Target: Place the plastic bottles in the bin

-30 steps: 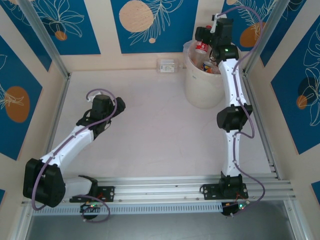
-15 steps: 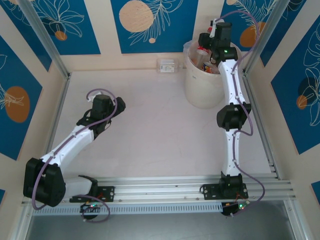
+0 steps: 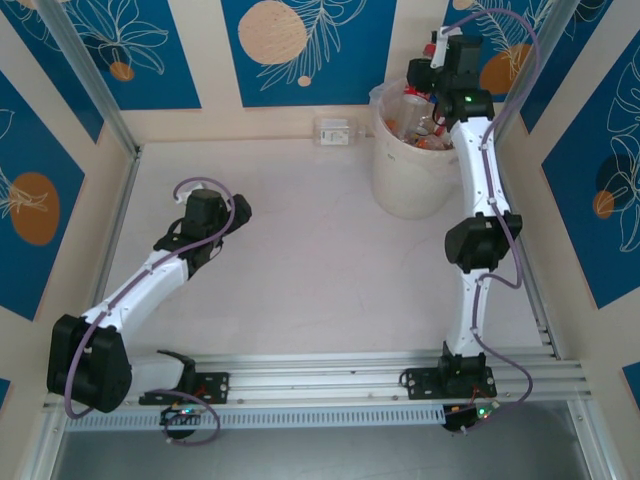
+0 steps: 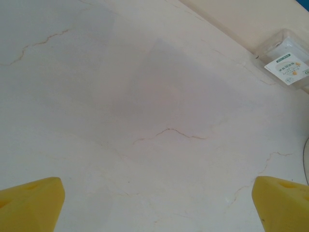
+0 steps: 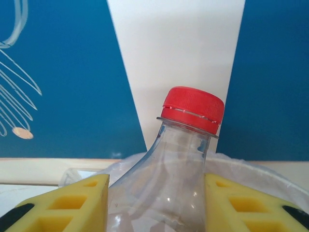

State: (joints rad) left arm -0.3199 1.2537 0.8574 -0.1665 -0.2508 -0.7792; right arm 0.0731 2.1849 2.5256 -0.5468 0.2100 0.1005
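My right gripper is shut on a clear plastic bottle with a red cap, both yellow fingers pressing on its shoulders. The bottle stands upright, above the liner-covered rim of the bin. From the top view, the right gripper hangs over the far rim of the cream-white bin, where several bottles lie. My left gripper is open over bare table, its fingertips wide apart, and it shows as the left gripper at mid-left.
A small clear box with a white label sits by the back wall, left of the bin, and appears as the clear box in the left wrist view. Metal frame posts stand close to the bin's right.
The right arm has shifted slightly right and back over the bin with the bottle, uncovering more of the bin's inside. The left arm has not moved.
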